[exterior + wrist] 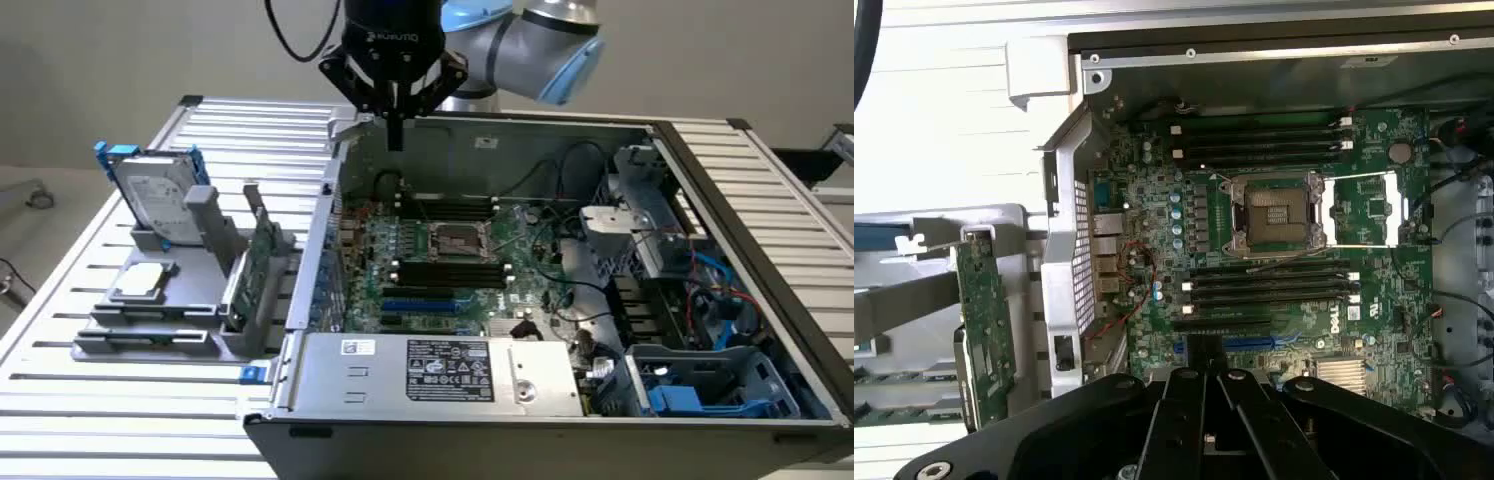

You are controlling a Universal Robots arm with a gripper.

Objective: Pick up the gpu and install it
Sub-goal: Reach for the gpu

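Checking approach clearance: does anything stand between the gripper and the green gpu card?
Nothing visible overhead. The shut black gripper hangs by the computer case's grey metal side wall; the green gpu card stands upright in a grey rack just outside it.

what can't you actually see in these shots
- gpu: exterior view, edge-on in the gray stand; cooler face hidden.
- one gpu end: wrist view, behind the tool.
- blue slot: wrist view, partly behind the tool.
- power supply label: exterior view, text too small.

gpu (pixel 254 275) upright in rack (pixel 140 340), rack beside case (pixel 534 450), hand (pixel 395 140) above case
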